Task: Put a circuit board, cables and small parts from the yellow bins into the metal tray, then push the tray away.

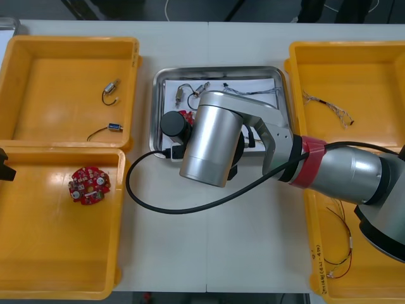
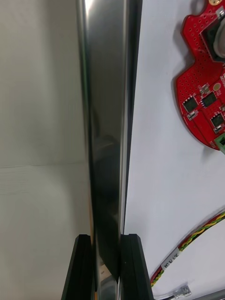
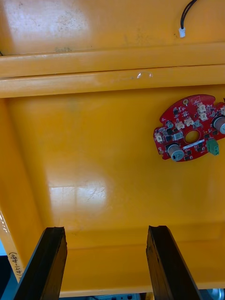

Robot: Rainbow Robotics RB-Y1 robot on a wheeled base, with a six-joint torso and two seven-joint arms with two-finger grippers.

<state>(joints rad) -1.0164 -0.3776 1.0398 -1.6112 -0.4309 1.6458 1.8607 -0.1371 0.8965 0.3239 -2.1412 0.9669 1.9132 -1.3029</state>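
Last step in hand, by the look of it: pushing the loaded metal tray (image 1: 156, 107) away. Already inside, on the white lining: a red circuit board (image 2: 201, 103), a red and yellow cable (image 2: 197, 236), more thin cables and small metal parts (image 1: 180, 96).

Right pincer (image 2: 107, 239) low at the tray's near wall, around the middle, tucked under the right arm in the view from above. Fingers astride the shiny upright wall and pinching it, one outside over the bench (image 1: 253, 253), one inside.

Next move, probably: a straight shove toward the far edge of the bench, with a firm grip to stop the wall slipping free or the tray turning.

Tight lane: yellow bins (image 1: 63, 63) just beside the tray on both sides. Beyond the far rim, bare bench, nothing in the path.

Left pincer (image 3: 105, 232) spread wide, empty, idle above the near left bin (image 1: 38, 272), near a spare circuit board (image 3: 190, 133) lying flat there.

Black lead (image 1: 164, 206) from the right arm looping across the bench by the tray's front.
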